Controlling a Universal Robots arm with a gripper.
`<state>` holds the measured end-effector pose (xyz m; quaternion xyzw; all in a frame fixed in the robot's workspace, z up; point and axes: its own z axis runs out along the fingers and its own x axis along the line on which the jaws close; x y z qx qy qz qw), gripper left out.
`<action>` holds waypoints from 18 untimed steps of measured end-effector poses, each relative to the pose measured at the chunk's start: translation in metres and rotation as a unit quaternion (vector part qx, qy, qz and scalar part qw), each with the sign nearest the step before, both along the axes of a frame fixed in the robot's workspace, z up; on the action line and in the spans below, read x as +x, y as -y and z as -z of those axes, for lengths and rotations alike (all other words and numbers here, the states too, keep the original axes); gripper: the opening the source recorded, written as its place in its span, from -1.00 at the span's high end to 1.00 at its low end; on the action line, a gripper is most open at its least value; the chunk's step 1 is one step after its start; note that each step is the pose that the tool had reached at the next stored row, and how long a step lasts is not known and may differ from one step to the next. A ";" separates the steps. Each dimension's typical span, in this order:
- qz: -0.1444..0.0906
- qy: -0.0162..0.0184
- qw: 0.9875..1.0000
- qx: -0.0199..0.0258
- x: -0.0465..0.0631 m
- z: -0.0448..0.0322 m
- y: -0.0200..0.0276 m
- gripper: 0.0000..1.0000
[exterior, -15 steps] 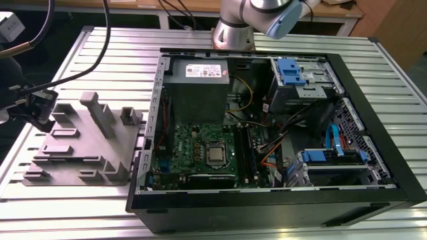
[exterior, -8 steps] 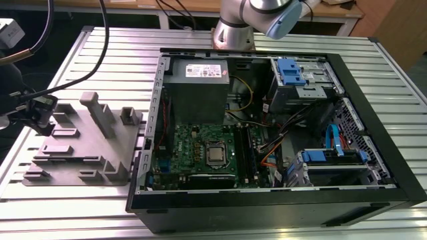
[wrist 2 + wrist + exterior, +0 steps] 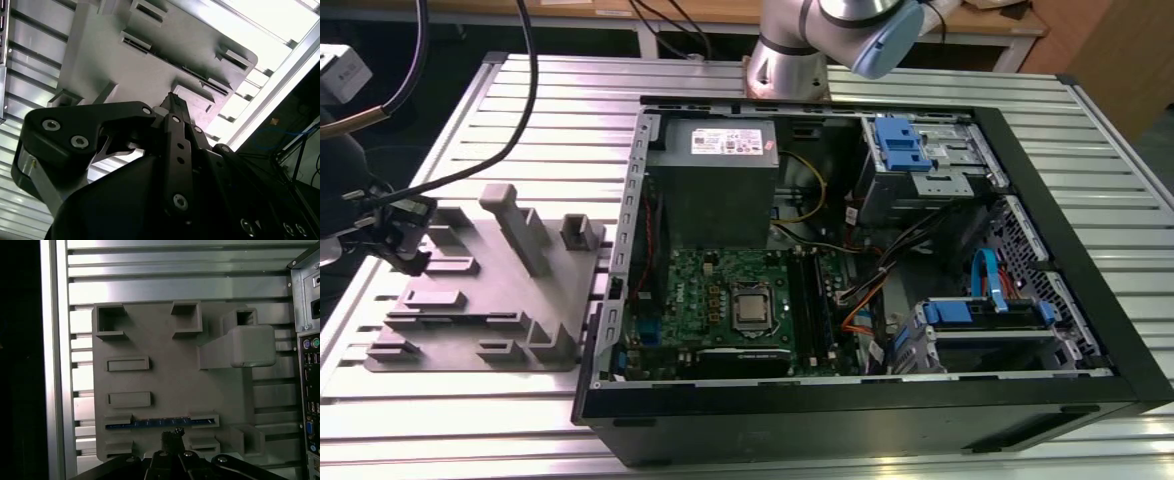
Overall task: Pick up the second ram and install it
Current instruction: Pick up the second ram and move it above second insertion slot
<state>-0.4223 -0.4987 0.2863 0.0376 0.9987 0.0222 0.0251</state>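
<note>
The second ram [image 3: 155, 423] sits on edge in a slot of the grey fixture [image 3: 170, 370], at the exterior view's left of the computer case [image 3: 854, 425]; its long axis runs crosswise just ahead of the hand [image 3: 172, 432], whose fingertips seem pinched together, empty.

arm [image 3: 790, 50]: silver tube, pale blue joint cap; gripper [image 3: 172, 98]: matte black links, silver screw heads (hex sockets)

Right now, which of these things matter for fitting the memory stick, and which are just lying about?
Job: thin bluish memory stick; grey plastic holder tray; green motherboard; black robot fingers.
Lying about: grey metal power supply box; blue plastic drive bracket.
</note>
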 end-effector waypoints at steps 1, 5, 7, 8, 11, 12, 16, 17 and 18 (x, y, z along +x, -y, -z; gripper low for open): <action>0.000 0.000 1.000 0.000 0.000 0.0000 0.0000 0.86; 0.000 0.000 1.000 0.000 0.000 0.0000 0.0000 0.86; 0.000 0.000 1.000 0.000 0.000 0.0001 0.0000 0.86; 0.000 0.000 1.000 0.000 0.000 0.0001 0.0000 0.86; -0.001 0.000 1.000 0.000 0.000 0.0001 0.0000 0.86; -0.004 0.000 1.000 0.000 0.000 0.0002 0.0000 0.86; -0.031 0.000 1.000 0.000 0.000 0.0015 0.0000 0.86; -0.039 0.000 0.999 0.000 0.000 0.0019 0.0000 0.86; -0.048 0.000 0.999 0.000 0.000 0.0024 0.0000 0.86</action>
